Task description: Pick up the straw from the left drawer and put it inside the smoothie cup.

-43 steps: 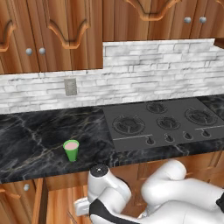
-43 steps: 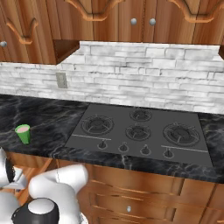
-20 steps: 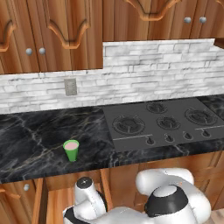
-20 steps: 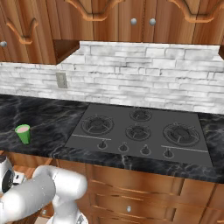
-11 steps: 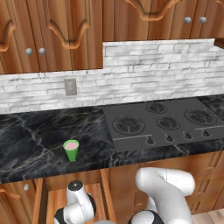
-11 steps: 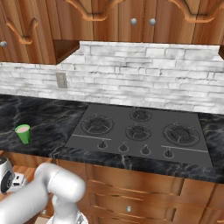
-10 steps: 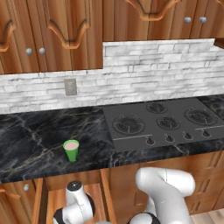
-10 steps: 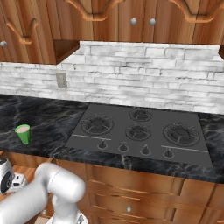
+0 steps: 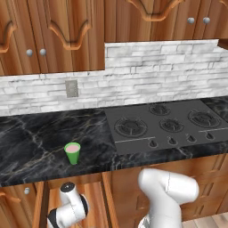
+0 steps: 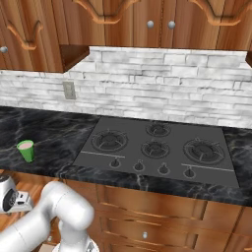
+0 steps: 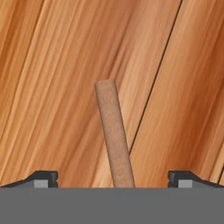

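Note:
In the hand view the straw [image 11: 113,131], a thin tan stick, lies on the left drawer's light wood-grain floor [image 11: 52,87]. It runs from the bottom edge up the middle. My gripper [image 11: 113,177] is open, its fingertips [image 11: 41,177] far apart on either side of the straw's near end and not touching it. The smoothie cup [image 9: 72,152], green with pink at the rim, stands upright near the front edge of the black counter, also visible at the left as the cup [image 10: 26,150]. The arm's wrist [image 9: 69,209] reaches down into the open drawer [image 9: 95,196] under the cup.
A black marble counter [image 9: 31,142] runs left of a dark stove top [image 9: 164,127] with several burners. Wooden cabinets with round knobs hang above, and a white brick wall [image 9: 147,71] stands behind. The counter's front edge overhangs the drawer.
The arm has swung down and to the left, below the counter edge and into the drawer. In the last half second it has moved a little further left. The cup has stayed put.

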You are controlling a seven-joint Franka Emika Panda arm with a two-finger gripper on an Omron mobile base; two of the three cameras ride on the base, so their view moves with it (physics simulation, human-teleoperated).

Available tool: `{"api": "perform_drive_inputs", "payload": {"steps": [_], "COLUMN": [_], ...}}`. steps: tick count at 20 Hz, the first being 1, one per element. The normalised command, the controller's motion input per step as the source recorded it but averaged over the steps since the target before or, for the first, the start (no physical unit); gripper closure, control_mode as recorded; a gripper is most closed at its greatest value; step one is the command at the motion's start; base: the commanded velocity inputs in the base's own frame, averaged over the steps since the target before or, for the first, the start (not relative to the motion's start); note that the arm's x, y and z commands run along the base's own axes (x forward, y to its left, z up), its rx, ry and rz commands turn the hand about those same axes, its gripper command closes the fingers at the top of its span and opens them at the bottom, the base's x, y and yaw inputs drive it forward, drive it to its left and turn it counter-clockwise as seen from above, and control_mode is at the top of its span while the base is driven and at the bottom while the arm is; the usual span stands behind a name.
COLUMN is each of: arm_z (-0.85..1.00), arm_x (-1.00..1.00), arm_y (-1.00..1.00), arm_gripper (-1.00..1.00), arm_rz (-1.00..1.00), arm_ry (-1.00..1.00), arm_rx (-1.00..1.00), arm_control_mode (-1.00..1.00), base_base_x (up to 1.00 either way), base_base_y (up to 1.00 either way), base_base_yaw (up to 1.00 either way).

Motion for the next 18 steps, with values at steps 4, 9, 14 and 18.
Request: {"api": "perform_drive_inputs", "payload": {"steps": [4,9,14,18], "arm_z": [-0.5,-0.33,-0.04,0.25], "arm_x": [-0.12,-0.53,-0.42,-0.03], "arm_y": [0.25,0.15,0.3,0.33], "arm_gripper": [1.0,1.0,1.0,1.0], "arm_rz": [0.0,0.0,-0.01,-0.09], "arm_ry": [0.0,0.0,0.0,-0.01], "arm_rx": [-0.01,0.0,0.0,0.0], "arm_control_mode": [-1.0,-1.0,-1.0,-1.0], "base_base_x": [0.0,0.0,0.0,0.0], "base_base_y": [0.0,0.0,0.0,0.0], "base_base_yaw": [0.0,0.0,0.0,0.0]}}
